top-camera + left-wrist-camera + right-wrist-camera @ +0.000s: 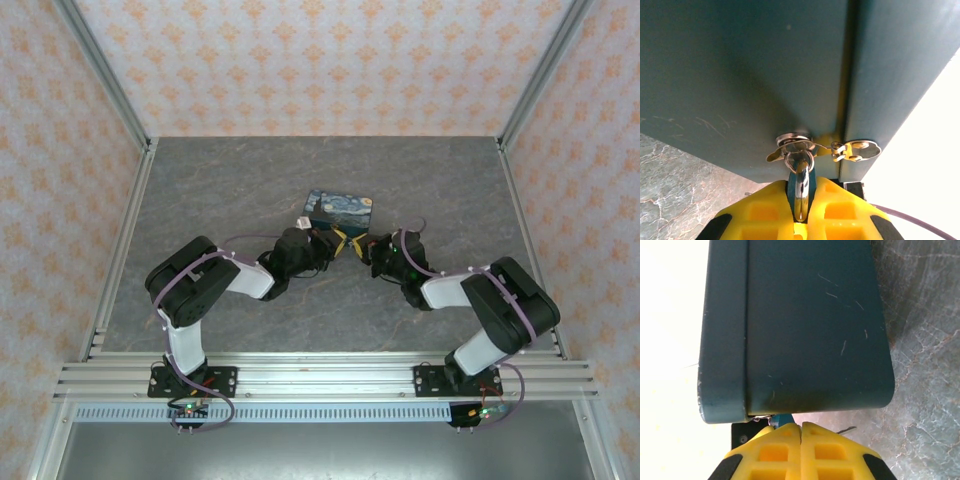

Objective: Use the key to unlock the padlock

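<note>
The padlock (pixel 801 196) hangs by its silver shackle from the metal hasp (pixel 795 143) on the blue box (pixel 740 75). Its teal body sits pinched between the yellow fingers of my left gripper (pixel 801 182), which is shut on it. From above, the left gripper (pixel 337 240) and right gripper (pixel 366 247) meet at the front of the painted box (pixel 340 207). My right gripper (pixel 801 426) is shut, its fingers pressed together just below the box (pixel 810 325). A teal corner of the padlock (pixel 783 419) peeks beside its left finger. The key is hidden.
The box stands mid-table on the grey marbled surface (pixel 230 180), inside an aluminium-framed cell with patterned walls. A thin dark sliver (pixel 845 430) lies on the table by the right finger; I cannot tell what it is. Open table lies behind and to both sides.
</note>
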Controlling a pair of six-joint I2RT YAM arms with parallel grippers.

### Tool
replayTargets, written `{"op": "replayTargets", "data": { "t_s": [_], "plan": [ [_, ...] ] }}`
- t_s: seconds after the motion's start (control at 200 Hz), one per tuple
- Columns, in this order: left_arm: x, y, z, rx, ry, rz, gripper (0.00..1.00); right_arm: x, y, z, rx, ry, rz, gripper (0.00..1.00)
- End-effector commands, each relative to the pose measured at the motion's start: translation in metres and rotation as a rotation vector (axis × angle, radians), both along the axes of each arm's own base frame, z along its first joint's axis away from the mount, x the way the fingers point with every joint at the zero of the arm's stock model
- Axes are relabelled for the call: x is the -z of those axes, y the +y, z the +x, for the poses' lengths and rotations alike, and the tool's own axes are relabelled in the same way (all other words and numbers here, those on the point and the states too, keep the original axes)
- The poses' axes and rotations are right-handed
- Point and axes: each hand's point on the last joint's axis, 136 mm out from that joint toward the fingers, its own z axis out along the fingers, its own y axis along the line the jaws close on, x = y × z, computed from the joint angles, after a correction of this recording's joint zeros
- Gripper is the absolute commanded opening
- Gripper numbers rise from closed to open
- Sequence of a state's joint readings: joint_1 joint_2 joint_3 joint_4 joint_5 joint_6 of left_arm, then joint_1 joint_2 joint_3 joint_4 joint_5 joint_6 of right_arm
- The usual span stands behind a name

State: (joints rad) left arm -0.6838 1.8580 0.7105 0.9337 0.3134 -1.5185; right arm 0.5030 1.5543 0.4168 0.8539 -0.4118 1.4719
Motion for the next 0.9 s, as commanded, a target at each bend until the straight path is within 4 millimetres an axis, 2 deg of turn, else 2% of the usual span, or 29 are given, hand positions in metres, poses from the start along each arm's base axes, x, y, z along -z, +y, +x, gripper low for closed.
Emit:
{"op": "replayTargets", "data": {
  "t_s": [0.0,0.14,0.45,0.651,0.771,0.896],
  "plan": [
    [-0.041,-0.048,-0.039,0.236,-0.074,-0.118,0.0,-0.03,0.013,0.006,0.002,-0.041,0.138,0.0],
    [-0.042,-0.049,-0.039,0.237,-0.077,-0.122,0.0,-0.032,0.019,0.009,-0.017,-0.04,0.152,0.0],
    [-0.045,-0.05,-0.04,0.24,-0.08,-0.125,0.0,-0.037,0.024,0.01,-0.094,-0.119,0.0,0.0],
    [-0.042,-0.05,-0.041,0.241,-0.077,-0.12,0.0,-0.051,0.02,0.012,-0.098,-0.224,-0.07,0.0],
    [-0.041,-0.049,-0.041,0.241,-0.073,-0.118,0.0,-0.058,0.015,0.014,-0.073,-0.254,-0.068,0.0],
    [-0.04,-0.049,-0.041,0.24,-0.073,-0.115,0.0,-0.07,0.019,0.016,-0.08,-0.283,-0.046,0.0]
  ]
}}
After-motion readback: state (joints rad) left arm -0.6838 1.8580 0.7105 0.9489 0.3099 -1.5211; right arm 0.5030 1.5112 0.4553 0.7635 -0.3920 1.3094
